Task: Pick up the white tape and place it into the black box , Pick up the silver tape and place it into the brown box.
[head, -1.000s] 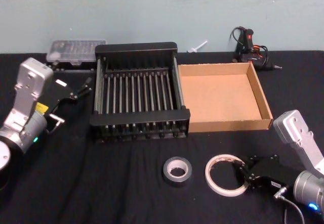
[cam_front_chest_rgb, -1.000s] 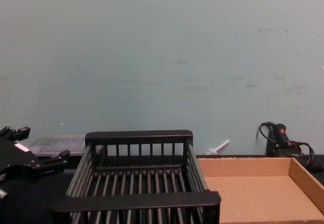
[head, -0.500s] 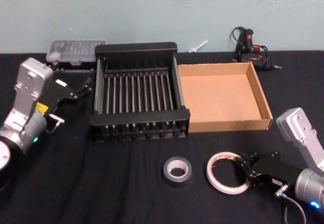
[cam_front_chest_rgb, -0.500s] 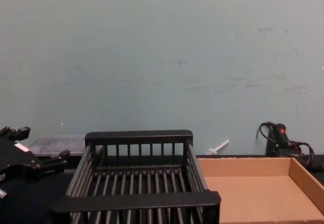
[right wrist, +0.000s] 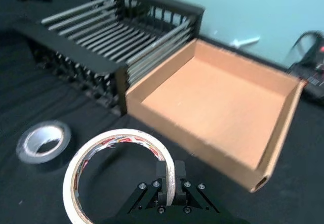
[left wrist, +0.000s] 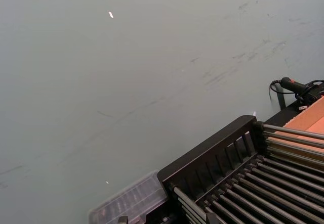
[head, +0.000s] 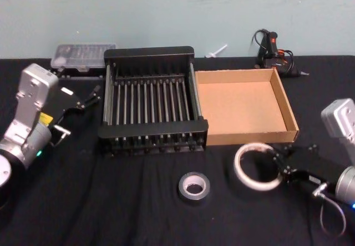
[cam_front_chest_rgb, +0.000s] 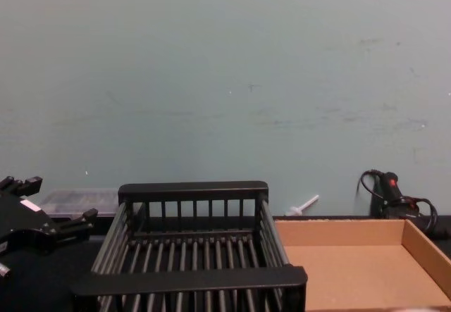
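While right gripper (head: 279, 165) clamps white tape (head: 256, 166) tilted above bench (head: 138, 201), we note left gripper (head: 91, 95) parked, jaws apart, beside black box (head: 152, 126).

A: In the chest view the bottom edge cuts off the front of the black box (cam_front_chest_rgb: 190, 278) and the brown box (cam_front_chest_rgb: 366, 266).

B: We see that too. In the right wrist view the right gripper (right wrist: 168, 193) hides a bit of the white tape (right wrist: 119, 171).

A: And the glue gun (right wrist: 311, 57) at the back looks blurry, cut off by the edge.
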`<state>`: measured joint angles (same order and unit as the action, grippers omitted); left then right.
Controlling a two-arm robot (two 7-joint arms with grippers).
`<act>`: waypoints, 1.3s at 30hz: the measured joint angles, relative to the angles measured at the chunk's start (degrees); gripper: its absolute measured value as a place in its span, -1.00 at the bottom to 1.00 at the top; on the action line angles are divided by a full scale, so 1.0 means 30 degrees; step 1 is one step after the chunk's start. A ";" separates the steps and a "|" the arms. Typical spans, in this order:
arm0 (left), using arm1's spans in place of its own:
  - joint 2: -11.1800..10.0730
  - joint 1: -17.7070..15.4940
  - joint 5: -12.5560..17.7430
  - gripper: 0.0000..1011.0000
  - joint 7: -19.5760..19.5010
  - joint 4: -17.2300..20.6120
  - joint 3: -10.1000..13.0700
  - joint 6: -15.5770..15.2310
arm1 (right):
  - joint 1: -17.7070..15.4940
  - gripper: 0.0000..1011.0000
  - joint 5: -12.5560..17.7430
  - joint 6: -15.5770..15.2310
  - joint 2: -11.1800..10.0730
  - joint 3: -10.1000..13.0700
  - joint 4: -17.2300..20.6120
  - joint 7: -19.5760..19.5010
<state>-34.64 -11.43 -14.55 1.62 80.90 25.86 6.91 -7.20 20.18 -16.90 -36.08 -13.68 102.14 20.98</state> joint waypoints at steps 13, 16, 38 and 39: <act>-0.0001 0.0001 -0.0001 0.98 0.0000 0.0000 0.0001 0.0000 | 0.1548 -0.80 -0.0817 0.0797 0.0278 0.0580 -0.0231 -0.0332; 0.0000 0.0000 -0.0001 0.98 0.0000 -0.0001 0.0000 0.0000 | 0.2168 -0.80 -0.1066 0.0808 0.0481 0.0590 -0.0659 -0.0366; 0.0000 0.0000 -0.0001 0.98 0.0000 0.0000 0.0001 -0.0001 | 0.8320 -0.80 -0.3245 0.2264 0.3161 -0.1504 -0.5233 0.0444; 0.0000 0.0000 -0.0002 0.98 0.0000 -0.0001 0.0002 0.0000 | 0.8485 -0.80 -0.3301 0.2385 0.3280 -0.1592 -0.5394 0.0476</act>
<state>-34.64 -11.43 -14.55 1.62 80.90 25.87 6.91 18.26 10.28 -9.75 -26.24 -18.46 85.96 22.41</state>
